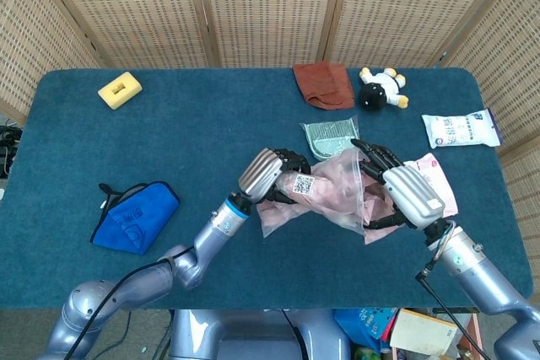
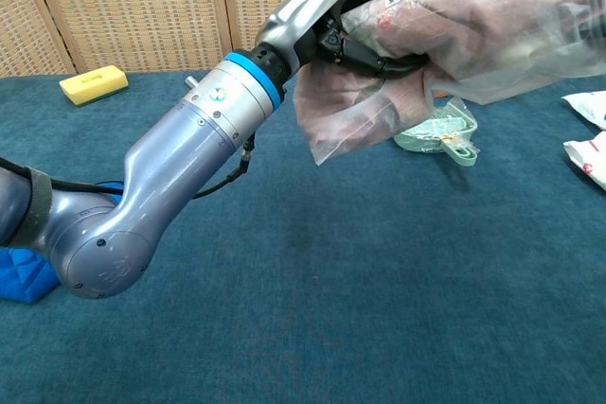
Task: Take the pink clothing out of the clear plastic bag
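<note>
My left hand (image 1: pixel 268 173) grips the closed end of the clear plastic bag (image 1: pixel 325 196) and holds it off the table; the chest view shows this hand (image 2: pixel 322 7) and the bag (image 2: pixel 473 16) high up. The pink clothing (image 1: pixel 381 206) fills the bag and sticks out of its right, open end. My right hand (image 1: pixel 403 194) is at that end. Its fingers reach over the top of the cloth and its thumb lies below, still spread apart. Whether they touch the cloth is unclear.
A green dustpan (image 1: pixel 327 136) lies just behind the bag. A pink-white packet (image 1: pixel 437 181) sits under my right hand and a white packet (image 1: pixel 460 129) at the right edge. Brown cloth (image 1: pixel 323 84), plush toy (image 1: pixel 381 88), yellow sponge (image 1: pixel 119 89) and blue cloth (image 1: pixel 133 215) lie farther off.
</note>
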Controlling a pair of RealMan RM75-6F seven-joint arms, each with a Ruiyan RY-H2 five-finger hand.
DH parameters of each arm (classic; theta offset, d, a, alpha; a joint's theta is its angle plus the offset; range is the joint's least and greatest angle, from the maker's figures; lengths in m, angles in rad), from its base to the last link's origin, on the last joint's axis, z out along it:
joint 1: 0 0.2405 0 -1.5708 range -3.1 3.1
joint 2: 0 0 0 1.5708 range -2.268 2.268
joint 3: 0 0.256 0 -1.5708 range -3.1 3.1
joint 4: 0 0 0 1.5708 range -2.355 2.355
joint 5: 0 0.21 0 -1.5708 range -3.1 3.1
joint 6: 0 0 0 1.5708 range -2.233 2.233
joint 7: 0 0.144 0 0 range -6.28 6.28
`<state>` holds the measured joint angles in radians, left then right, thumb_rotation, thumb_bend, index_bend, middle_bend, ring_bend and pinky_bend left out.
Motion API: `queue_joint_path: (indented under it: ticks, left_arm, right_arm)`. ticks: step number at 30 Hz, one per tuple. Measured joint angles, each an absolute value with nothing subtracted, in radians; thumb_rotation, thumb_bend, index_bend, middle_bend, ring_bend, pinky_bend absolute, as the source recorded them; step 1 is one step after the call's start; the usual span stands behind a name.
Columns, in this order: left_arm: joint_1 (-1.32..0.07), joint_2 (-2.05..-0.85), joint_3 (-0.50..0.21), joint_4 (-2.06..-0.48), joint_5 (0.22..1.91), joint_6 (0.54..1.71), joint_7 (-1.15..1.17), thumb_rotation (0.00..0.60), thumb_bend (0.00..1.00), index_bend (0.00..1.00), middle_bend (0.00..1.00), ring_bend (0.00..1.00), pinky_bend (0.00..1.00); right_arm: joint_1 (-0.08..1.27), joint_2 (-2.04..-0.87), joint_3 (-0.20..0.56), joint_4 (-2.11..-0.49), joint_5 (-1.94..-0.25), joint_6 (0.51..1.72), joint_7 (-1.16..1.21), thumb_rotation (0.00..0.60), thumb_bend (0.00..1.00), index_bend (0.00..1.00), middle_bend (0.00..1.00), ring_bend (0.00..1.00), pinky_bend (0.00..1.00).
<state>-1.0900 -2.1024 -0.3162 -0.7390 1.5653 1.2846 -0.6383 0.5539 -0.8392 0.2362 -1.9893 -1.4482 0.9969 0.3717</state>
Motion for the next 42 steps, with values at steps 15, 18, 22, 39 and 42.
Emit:
queue_joint_path:
  ticks: [15,18,22,39,42]
  left_arm:
    - [-1.087,-2.097,-0.292,-0.746,1.551,1.292,-0.644,0.600,0.40,0.66,0.67,0.59,0.59]
    - [-1.089,-2.097,-0.290,-0.751,1.549,1.290,-0.634,0.600,0.40,0.66,0.67,0.60,0.59]
    - [-1.090,-2.094,-0.290,-0.761,1.545,1.289,-0.625,0.600,0.40,0.66,0.67,0.60,0.59]
    - [-1.072,-2.040,-0.274,-0.856,1.525,1.253,-0.542,0.600,0.40,0.66,0.61,0.58,0.59]
    - [-1.070,-2.034,-0.273,-0.866,1.524,1.253,-0.539,0.600,0.40,0.66,0.60,0.58,0.59]
  right_arm:
    - [0.596,-0.859,0.235,-2.000,-1.415,0.956,0.303,0.600,0.00,0.28,0.00,0.00,0.00]
    - [0.604,-0.870,0.237,-2.001,-1.406,0.953,0.293,0.600,0.08,0.38,0.00,0.00,0.00]
    - [0.614,-0.889,0.241,-1.998,-1.398,0.953,0.280,0.600,0.45,0.56,0.00,0.00,0.00]
    - [0.622,-0.943,0.229,-1.981,-1.397,0.979,0.234,0.600,0.89,0.68,0.00,0.00,0.00]
    - [0.624,-0.948,0.227,-1.980,-1.396,0.977,0.231,0.600,0.89,0.68,0.00,0.00,0.00]
